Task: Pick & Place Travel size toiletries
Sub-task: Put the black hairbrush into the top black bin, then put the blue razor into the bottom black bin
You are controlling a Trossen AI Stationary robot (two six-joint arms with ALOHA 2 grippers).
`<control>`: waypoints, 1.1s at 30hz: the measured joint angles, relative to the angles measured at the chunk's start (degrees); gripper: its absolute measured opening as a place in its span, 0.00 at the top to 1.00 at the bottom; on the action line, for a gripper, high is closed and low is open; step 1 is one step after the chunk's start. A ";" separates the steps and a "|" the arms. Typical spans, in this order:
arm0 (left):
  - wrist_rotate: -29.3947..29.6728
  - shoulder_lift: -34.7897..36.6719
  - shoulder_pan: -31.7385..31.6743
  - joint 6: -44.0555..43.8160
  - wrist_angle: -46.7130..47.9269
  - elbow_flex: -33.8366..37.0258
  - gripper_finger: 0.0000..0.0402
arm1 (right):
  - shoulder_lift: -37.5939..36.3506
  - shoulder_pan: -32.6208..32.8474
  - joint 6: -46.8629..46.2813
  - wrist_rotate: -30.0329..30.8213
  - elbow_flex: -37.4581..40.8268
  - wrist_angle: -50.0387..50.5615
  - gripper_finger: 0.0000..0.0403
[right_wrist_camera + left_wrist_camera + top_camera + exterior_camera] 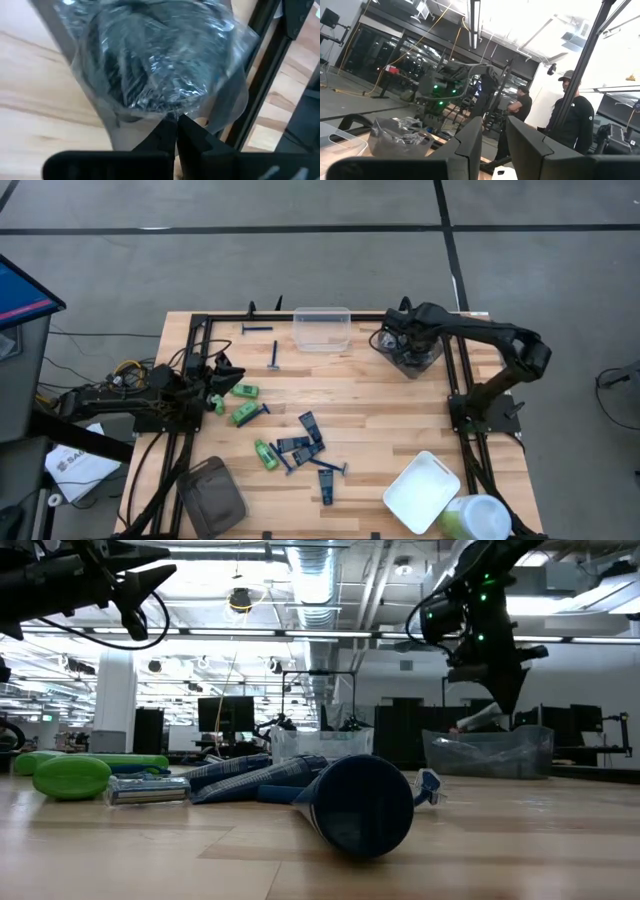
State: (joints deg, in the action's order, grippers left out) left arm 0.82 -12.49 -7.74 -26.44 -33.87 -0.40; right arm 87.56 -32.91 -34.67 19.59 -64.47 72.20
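Toiletries first: nearest the low cam lies a flat dark navy tube (355, 802) w/ its open end toward the lens, more navy tubes (304, 442) fanned behind it mid-table, thin blue razors (331, 467) mixed in, and bright green mini bottles (245, 413) just left of the pile; two more razors (273, 356) sit nearer the far edge, beside the empty clear plastic tub (322, 327). So most items are loose on the wooden table (400, 400), not yet sorted. Near edge also has a grey-brown tub (212, 495) on the left and a white square tub (422, 492) on the right. Left gripper (492, 145) hangs above the table's left side close to the green bottles, fingers a narrow gap apart, nothing between them. Farther back, right gripper (176, 131) is over the crinkly clear plastic tub (408, 352) at the far right, jaws pinched together and tips right at the rim; the wrist cam shows dark, shiny wrapped contents (160, 60) inside and clear wrapping pinched in the jaws. Judgement: right arm is at the tub, still holding the clear wrapping. Next move prob. calls for opening up, lifting clear of the tub, swinging back to the centre pile and picking one item w/o dragging its neighbours. People stand in the room beyond the table.
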 joint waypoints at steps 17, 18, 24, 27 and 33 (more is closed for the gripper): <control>-1.14 -4.85 0.85 -1.44 0.04 -4.41 0.79 | -8.07 2.48 3.77 -0.32 -6.33 0.67 0.41; -1.16 -6.62 0.97 -1.44 1.31 -6.11 0.79 | -9.55 3.34 3.77 -0.31 -7.53 0.63 0.40; -1.11 -21.37 0.96 -2.41 20.80 -21.57 0.79 | -18.49 9.96 4.75 -0.32 -13.79 0.26 0.41; -0.08 -29.57 0.81 -0.89 32.06 -29.69 0.80 | -23.06 14.58 4.75 -0.42 -15.23 -1.03 0.43; 10.08 -44.21 -2.98 0.07 52.83 -40.98 0.84 | -30.94 25.23 -1.35 -0.48 -15.58 -2.51 0.47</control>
State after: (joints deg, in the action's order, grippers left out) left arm 10.90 -56.70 -10.72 -26.36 18.96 -41.38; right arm 56.62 -7.67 -36.02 19.11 -80.05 69.69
